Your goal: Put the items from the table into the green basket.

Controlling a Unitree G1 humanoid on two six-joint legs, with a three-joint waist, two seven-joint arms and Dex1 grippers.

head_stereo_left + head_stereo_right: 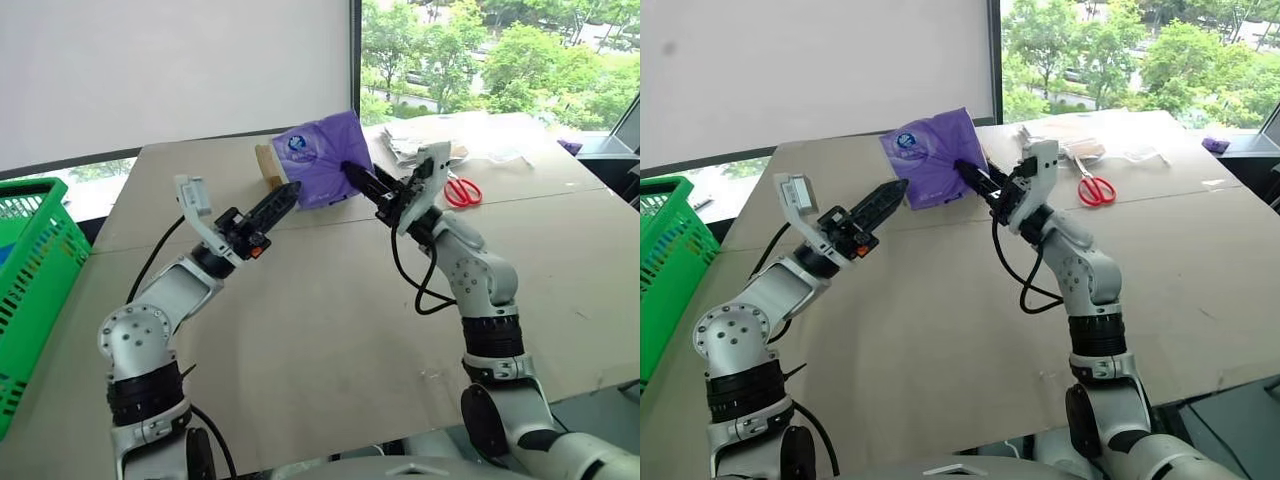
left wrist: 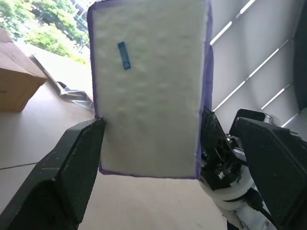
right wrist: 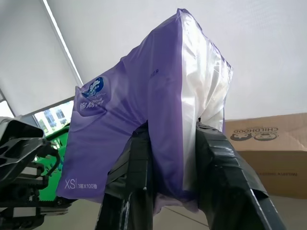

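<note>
The basket (image 1: pixel 35 290) sits at nine o'clock on the table (image 1: pixel 330 330); what it holds cannot be made out. At centre the right gripper (image 1: pixel 352 172) pinches the purple pack (image 1: pixel 322 155) by one edge, lifted clear of the tabletop, so this item looks mid-transfer. The left gripper (image 1: pixel 290 192), spread wide and empty, has its fingers either side of the pack. The pack reads "XS" and "100"; a box (image 3: pixel 266 153) at twelve o'clock reads "CHILDHOOD WORLD".

Pack (image 1: pixel 322 158) held above table (image 1: pixel 330 320), between right gripper (image 1: pixel 352 172) and left gripper (image 1: pixel 288 192). Basket (image 1: pixel 35 270) at table's left edge. Scissors (image 1: pixel 462 191) right of pack, on table.
</note>
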